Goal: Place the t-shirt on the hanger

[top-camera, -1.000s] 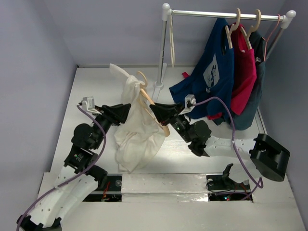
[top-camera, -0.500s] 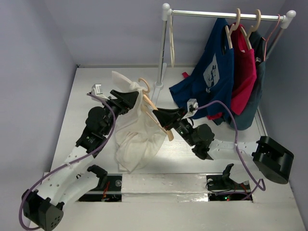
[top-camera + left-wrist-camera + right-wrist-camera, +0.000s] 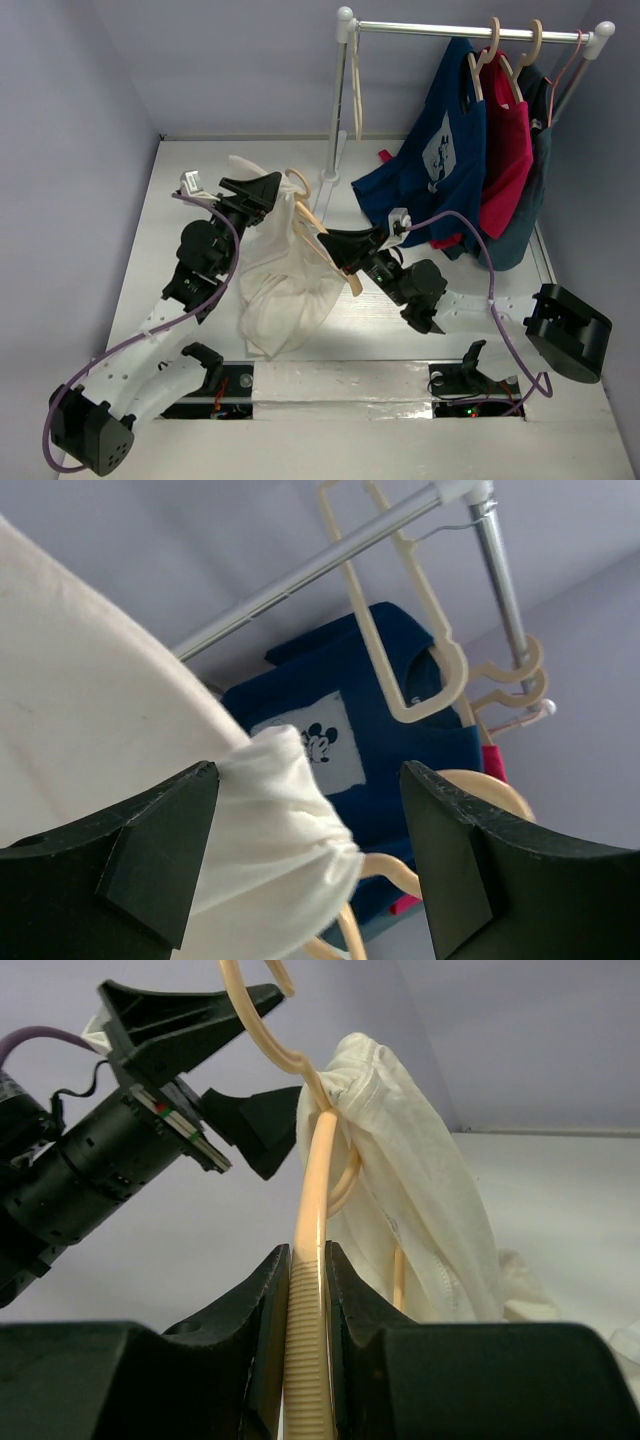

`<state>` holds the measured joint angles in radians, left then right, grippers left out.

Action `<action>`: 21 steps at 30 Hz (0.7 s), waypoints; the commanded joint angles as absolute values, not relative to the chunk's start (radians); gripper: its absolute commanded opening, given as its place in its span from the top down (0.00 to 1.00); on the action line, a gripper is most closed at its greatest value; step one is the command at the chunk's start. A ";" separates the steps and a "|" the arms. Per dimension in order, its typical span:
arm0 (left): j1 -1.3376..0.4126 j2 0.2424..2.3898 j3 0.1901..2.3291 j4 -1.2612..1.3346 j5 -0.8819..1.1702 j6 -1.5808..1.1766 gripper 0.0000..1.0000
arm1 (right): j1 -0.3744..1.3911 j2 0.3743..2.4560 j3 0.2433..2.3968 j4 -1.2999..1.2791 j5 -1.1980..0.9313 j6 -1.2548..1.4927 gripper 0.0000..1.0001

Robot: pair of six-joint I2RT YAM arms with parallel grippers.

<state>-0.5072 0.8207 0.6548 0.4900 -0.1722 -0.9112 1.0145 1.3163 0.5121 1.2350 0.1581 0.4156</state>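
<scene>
The cream-white t-shirt (image 3: pixel 285 285) hangs bunched from the neck of the tan wooden hanger (image 3: pixel 322 238) and trails down to the table. My right gripper (image 3: pixel 345 245) is shut on one sloping arm of the hanger (image 3: pixel 305 1360), holding it tilted in the air with the hook (image 3: pixel 297 183) at the far end. The t-shirt (image 3: pixel 420 1210) drapes over the hanger's far side. My left gripper (image 3: pixel 268 190) is at the shirt's top near the hook. In the left wrist view my left gripper (image 3: pixel 310 855) stands open, with a fold of the t-shirt (image 3: pixel 270 830) between the jaws, resting against the left one.
A white clothes rack (image 3: pixel 336 110) stands at the back. From its bar (image 3: pixel 470 30) hang a navy printed shirt (image 3: pixel 430 165), a red shirt (image 3: pixel 508 150), a dark teal garment (image 3: pixel 525 225), an empty cream hanger (image 3: pixel 357 90) and a pink wire hanger (image 3: pixel 567 65).
My left gripper has moved up and toward the back along the shirt, and its jaws have widened. The right gripper with the hanger has shifted only slightly.
</scene>
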 commanded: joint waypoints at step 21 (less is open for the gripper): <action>-0.485 0.904 0.600 0.712 -0.132 -1.011 0.74 | 1.011 1.334 0.624 1.226 0.055 0.429 1.00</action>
<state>-0.4831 0.9375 0.6140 0.6247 -0.1440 -1.0050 1.0130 1.3220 0.5591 1.1774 0.0948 0.4103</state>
